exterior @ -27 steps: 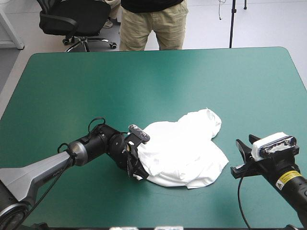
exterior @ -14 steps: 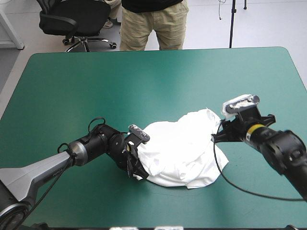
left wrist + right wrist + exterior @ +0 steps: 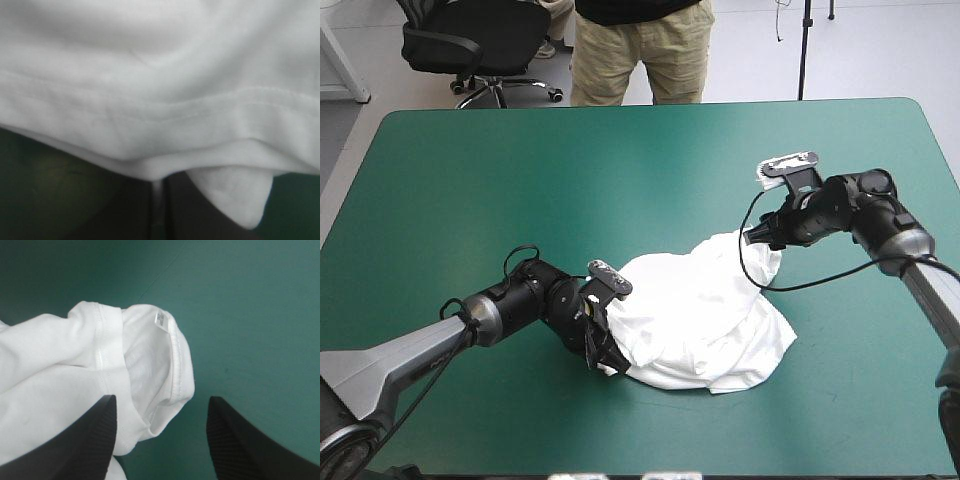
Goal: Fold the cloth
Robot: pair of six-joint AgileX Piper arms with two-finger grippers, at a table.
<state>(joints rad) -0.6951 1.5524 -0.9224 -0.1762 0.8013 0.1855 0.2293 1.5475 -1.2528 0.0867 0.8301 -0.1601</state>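
While my left pincer (image 3: 604, 352) pinches the hem (image 3: 165, 112) at its left edge, the white T-shirt (image 3: 705, 315) lies as a crumpled heap near the middle of the teal-green surface (image 3: 620, 160); my right pincer (image 3: 162, 400) stands wide over its labelled collar (image 3: 172, 340).

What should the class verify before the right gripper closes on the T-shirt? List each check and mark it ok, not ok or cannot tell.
1. The left gripper is shut on the T-shirt at its hem: ok.
2. The right gripper is open: ok.
3. The hemmed fold bearing the label reaches between the right gripper's fingers: ok.
4. The T-shirt is spread flat: not ok, it is a crumpled heap.
5. How many layers the closing fingers would pinch: cannot tell.
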